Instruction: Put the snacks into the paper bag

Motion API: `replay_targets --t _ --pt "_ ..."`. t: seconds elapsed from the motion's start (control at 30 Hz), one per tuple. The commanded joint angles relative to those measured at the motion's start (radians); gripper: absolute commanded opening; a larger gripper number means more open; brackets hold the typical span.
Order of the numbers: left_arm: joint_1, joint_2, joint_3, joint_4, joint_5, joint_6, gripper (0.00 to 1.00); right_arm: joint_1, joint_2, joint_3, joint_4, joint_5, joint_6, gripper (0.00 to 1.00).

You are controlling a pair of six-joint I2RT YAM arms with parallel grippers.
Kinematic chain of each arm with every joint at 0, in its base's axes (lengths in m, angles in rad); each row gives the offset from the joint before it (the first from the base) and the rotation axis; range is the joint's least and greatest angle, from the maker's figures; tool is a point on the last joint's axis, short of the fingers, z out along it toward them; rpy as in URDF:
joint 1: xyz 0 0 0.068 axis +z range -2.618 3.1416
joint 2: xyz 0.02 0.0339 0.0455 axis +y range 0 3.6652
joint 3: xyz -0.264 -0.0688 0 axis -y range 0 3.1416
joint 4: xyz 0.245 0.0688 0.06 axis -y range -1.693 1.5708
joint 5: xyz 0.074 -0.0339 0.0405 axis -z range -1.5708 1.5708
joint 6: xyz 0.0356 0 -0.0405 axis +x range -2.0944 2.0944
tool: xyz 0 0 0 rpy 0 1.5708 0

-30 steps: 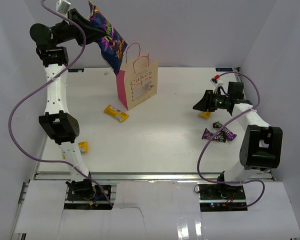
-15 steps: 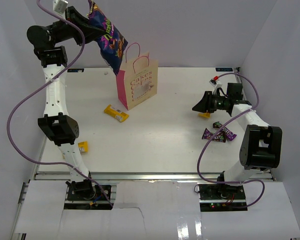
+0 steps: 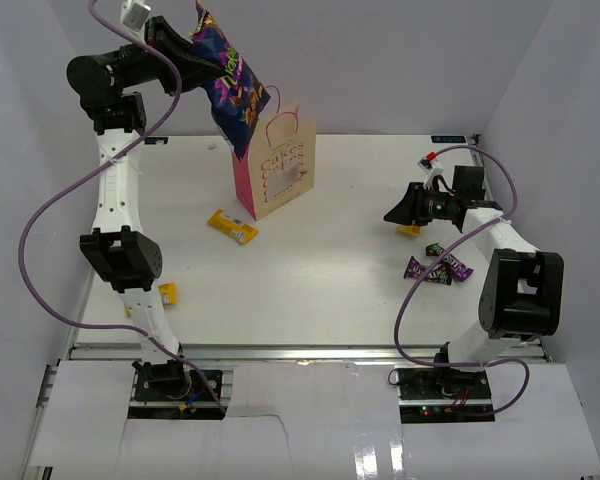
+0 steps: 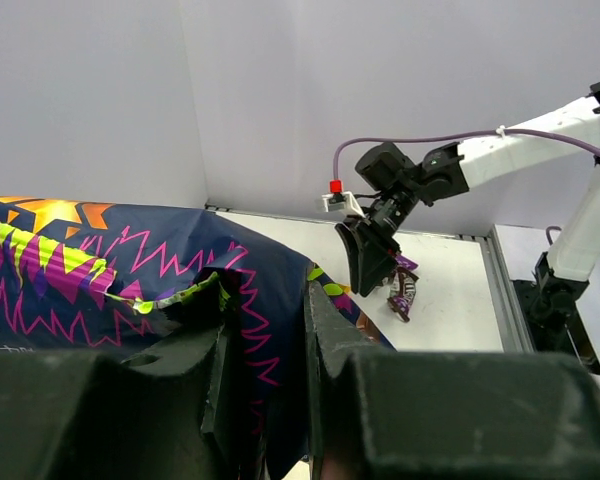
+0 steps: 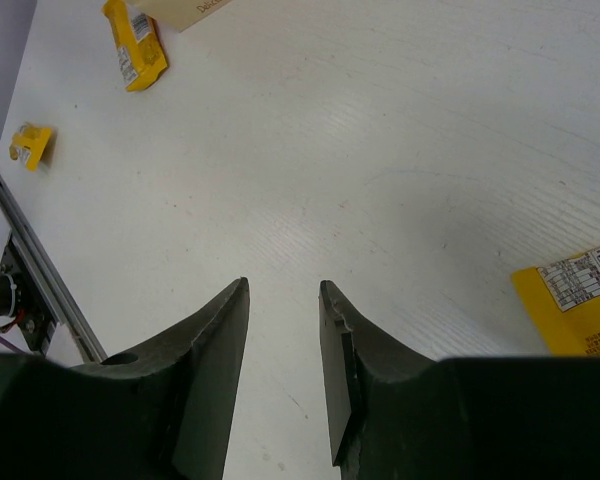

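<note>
High at the back left, my left gripper point(image 3: 194, 52) is shut on the top of the large purple chip bag point(image 3: 236, 88). The bag hangs tilted, its lower end just above the left edge of the paper bag's point(image 3: 276, 172) open mouth. In the left wrist view the purple chip bag point(image 4: 100, 280) fills the gap of my left gripper point(image 4: 265, 330). My right gripper point(image 3: 395, 213) hovers low over the table at the right, open and empty point(image 5: 283, 290). A yellow bar point(image 3: 232, 226) lies in front of the paper bag. Another yellow bar point(image 3: 409, 230) lies beside the right gripper. Purple candy packets point(image 3: 438, 267) lie near the right arm.
A small yellow bar point(image 3: 166, 293) lies by the left arm's lower link. White walls enclose the table at the back and on both sides. A metal rail point(image 3: 300, 352) runs along the near edge. The right wrist view shows a yellow bar point(image 5: 575, 310) at its right edge.
The left arm has swung the chip bag to the right, bringing its lower end over the paper bag's left edge. The right arm has not moved.
</note>
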Motion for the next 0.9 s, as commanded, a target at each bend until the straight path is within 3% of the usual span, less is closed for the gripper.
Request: replay_targets --t 0.0,0.37,0.47,0.6,0.73,0.87 --pt "-0.012 -0.026 0.018 0.079 -0.083 0.006 0.00 0.005 -0.008 -0.012 0.030 -0.010 0.004 0.40" --pt "-0.012 0.033 0.004 0.075 -0.065 0.006 0.00 0.012 -0.011 0.011 0.010 0.004 -0.016 0.40" --pt "-0.012 0.052 0.001 0.075 -0.060 0.005 0.00 0.029 -0.025 0.050 -0.022 -0.056 -0.157 0.42" --pt "-0.015 0.073 0.004 0.075 -0.062 0.005 0.00 0.089 -0.011 0.198 -0.189 -0.194 -0.550 0.46" --pt "-0.016 0.093 0.016 0.075 -0.065 0.003 0.00 0.153 0.021 0.309 -0.345 -0.196 -0.784 0.49" --pt "-0.018 0.112 0.027 0.074 -0.068 0.000 0.00 0.216 0.070 0.410 -0.392 -0.170 -0.884 0.50"
